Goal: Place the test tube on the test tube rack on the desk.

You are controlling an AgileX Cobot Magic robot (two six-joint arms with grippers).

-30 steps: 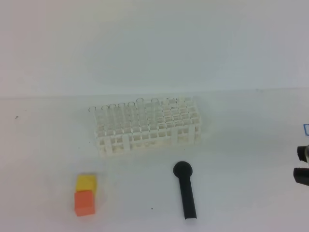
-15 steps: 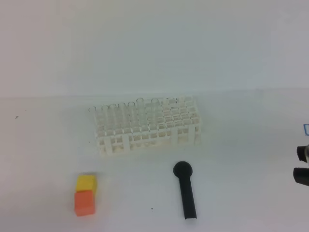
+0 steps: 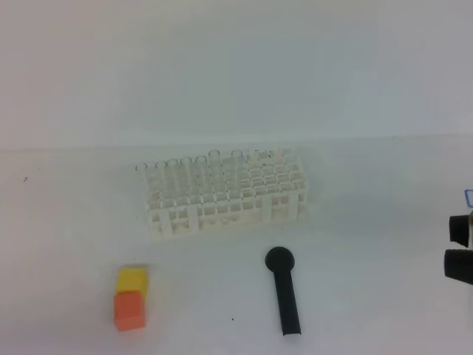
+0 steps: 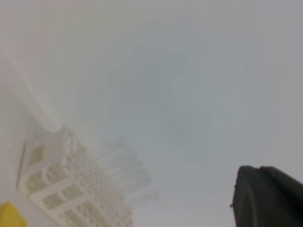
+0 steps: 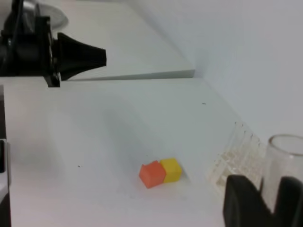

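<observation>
orange block point(image 3: 128, 310), yellow block point(image 3: 133, 279) — touching, black round-headed tool point(image 3: 284, 290)

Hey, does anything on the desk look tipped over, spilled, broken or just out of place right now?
Nothing stands out. The test tube rack stands level with its tubes upright, the black tool lies flat, and the yellow block and orange block sit touching.

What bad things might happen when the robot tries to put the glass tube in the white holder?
The test tube is clear glass pinched between the right gripper fingers, so it might slip or crack. The test tube rack already holds many tubes, so it could bump one. The black tool lies nearby and may get knocked.
</observation>
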